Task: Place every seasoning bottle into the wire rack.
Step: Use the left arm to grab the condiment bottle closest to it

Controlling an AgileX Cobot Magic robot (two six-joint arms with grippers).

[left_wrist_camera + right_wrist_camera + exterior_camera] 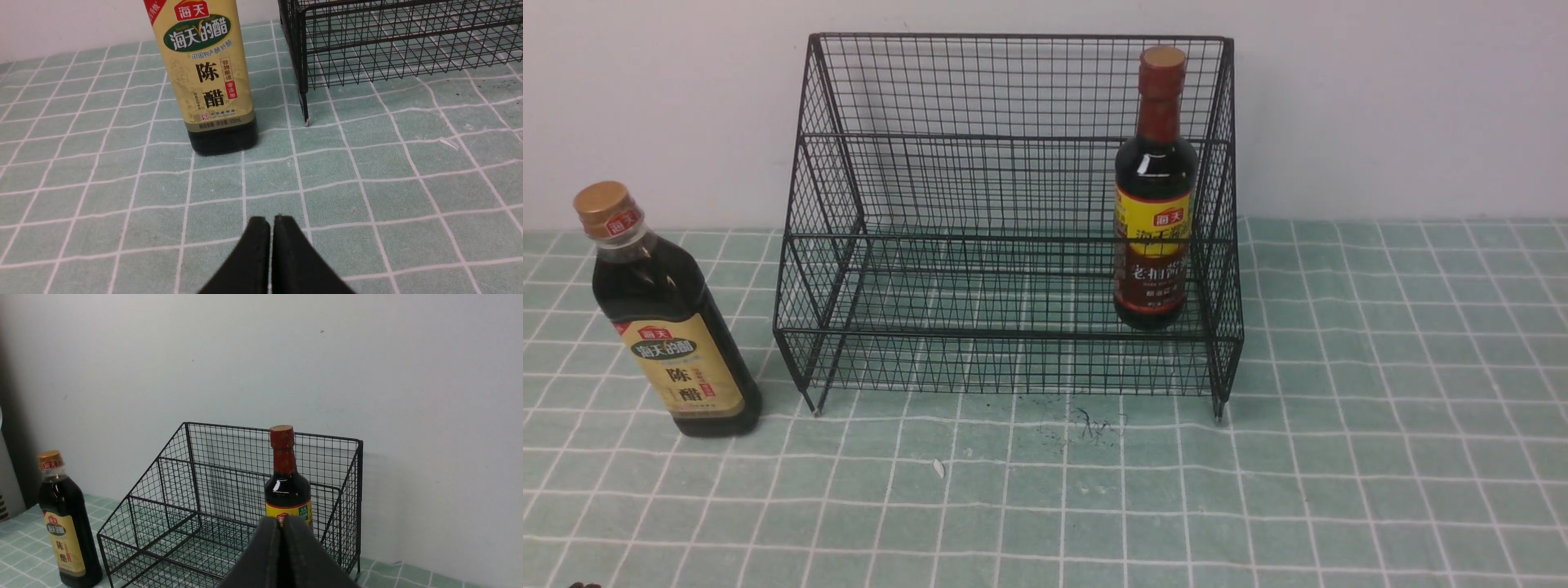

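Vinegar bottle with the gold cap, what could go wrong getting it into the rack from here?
The left claw is shut; if it reaches the vinegar bottle closed, it may tip this tall bottle. The bottle stands close beside the wire rack, so a low lift could snag its side. Placing it far right could bump the soy sauce bottle already inside.

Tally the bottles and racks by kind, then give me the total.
Wire rack: 1
Seasoning bottles: 2, the gold-capped bottle standing outside the rack and the red-brown-capped bottle standing inside it
Total: 3
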